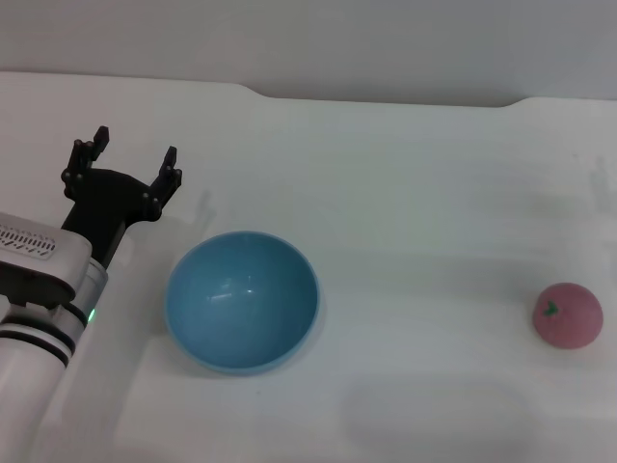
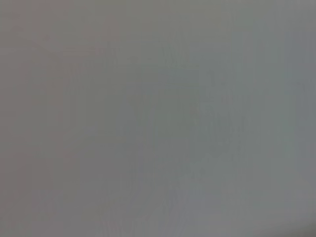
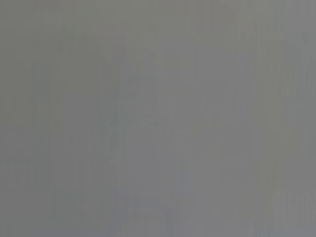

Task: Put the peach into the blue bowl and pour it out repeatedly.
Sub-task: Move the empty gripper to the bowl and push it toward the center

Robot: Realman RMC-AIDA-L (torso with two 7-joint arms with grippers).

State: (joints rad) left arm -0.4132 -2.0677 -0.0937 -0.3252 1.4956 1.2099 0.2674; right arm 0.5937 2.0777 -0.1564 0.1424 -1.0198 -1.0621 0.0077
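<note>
The blue bowl stands upright and empty on the white table, left of centre in the head view. Far to its right, near the table's right side, lies the pink peach with its dark green stem mark facing up and left. My left gripper hovers behind and to the left of the bowl, open, with nothing between its black fingers. The right gripper is out of view. Both wrist views show only a plain grey field.
The white table spreads between bowl and peach. Its back edge runs along a grey wall.
</note>
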